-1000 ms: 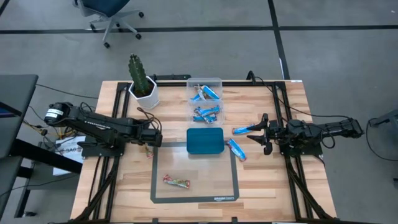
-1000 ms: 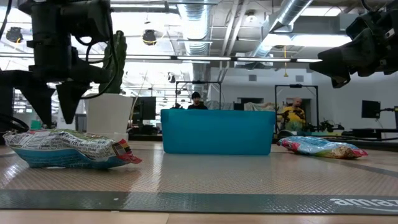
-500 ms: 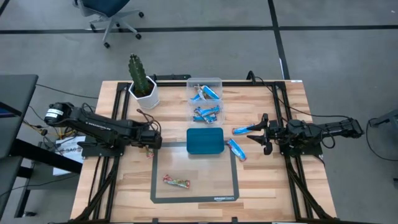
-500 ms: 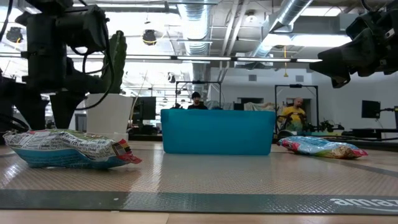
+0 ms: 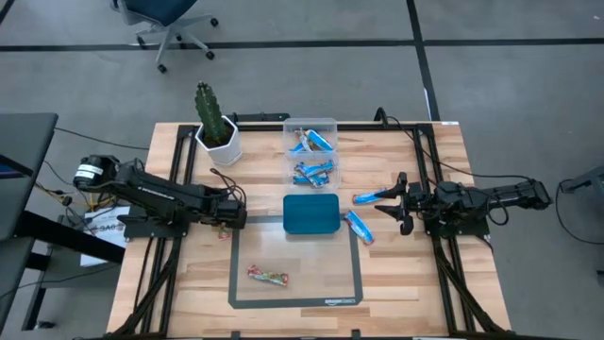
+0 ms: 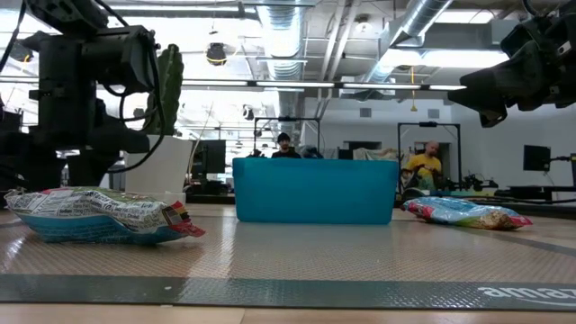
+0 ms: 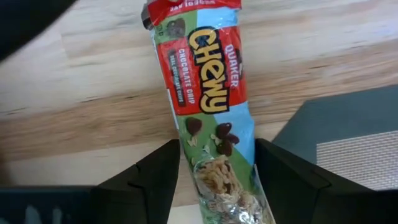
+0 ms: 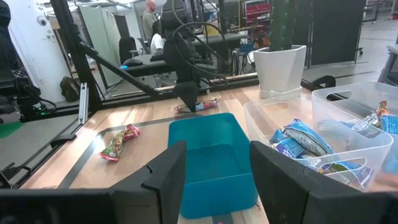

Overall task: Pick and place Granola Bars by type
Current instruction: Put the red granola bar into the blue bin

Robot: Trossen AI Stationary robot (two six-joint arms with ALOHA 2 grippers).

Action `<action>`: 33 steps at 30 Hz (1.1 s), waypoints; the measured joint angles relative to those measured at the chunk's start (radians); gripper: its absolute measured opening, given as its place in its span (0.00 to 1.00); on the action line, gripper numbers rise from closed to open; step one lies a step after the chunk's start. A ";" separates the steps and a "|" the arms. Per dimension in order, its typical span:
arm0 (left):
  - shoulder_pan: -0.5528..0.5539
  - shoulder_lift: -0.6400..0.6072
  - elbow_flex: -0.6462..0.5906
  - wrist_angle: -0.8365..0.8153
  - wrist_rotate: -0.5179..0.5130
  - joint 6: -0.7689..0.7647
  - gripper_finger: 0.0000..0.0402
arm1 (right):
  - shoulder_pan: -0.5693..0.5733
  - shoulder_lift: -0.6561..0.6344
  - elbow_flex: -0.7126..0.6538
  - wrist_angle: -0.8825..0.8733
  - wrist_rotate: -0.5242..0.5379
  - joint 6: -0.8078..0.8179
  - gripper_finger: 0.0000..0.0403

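My left gripper (image 7: 214, 180): matt black plastic fingers (image 7: 152, 177) either side of glossy printed film wrapper of Chewy bar (image 7: 208, 106). Table (image 5: 415, 274): pale wood, smooth, visible grain. Mat (image 7: 348, 137): dark, matt, fine woven texture. Tray (image 8: 211, 155): teal plastic, smooth, dull sheen. Box (image 8: 348, 124): clear plastic, glossy. Blue bars (image 8: 301, 140): shiny crinkled foil. Pot (image 8: 283, 71): white, smooth.

In the left wrist view, the granola bar (image 7: 214, 118) between the fingers of the left gripper (image 7: 214, 186) has a red wrapper with the words "QUAKER", "CHEWY" and "CHOCOLATE CHIP". On the dark mat (image 5: 342, 300), at its front edge in the high view, small white letters stand; in the low view only "amaz" can be read.
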 joint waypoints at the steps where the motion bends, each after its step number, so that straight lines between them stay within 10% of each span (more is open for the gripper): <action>1: 0.000 -0.001 -0.001 0.000 0.000 0.001 0.49 | 0.000 0.000 0.000 0.000 0.000 0.000 0.42; 20: 0.000 -0.114 -0.004 0.138 -0.095 0.045 0.22 | 0.000 0.000 0.000 0.000 0.000 0.000 0.42; 33: 0.001 -0.299 -0.003 0.663 -0.372 0.345 0.22 | 0.000 0.000 0.000 0.000 0.000 0.000 0.42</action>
